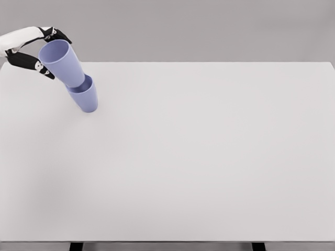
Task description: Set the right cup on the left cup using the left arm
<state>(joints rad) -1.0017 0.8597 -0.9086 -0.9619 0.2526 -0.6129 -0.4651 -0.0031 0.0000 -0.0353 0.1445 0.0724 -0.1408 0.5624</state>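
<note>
Two lavender-blue cups are one above the other at the table's far left. The upper cup (63,63) leans to the left, its base above the mouth of the lower cup (86,96), which stands on the table and tilts the same way. My left hand (36,49) reaches in from the upper left edge. Its dark-tipped fingers (58,34) spread around the upper cup's rim, thumb (37,66) below; whether they touch the cup I cannot tell. The right arm is out of view.
The white table (199,157) spans nearly the whole view, with its far edge just behind the cups and its front edge along the bottom. A grey wall lies beyond.
</note>
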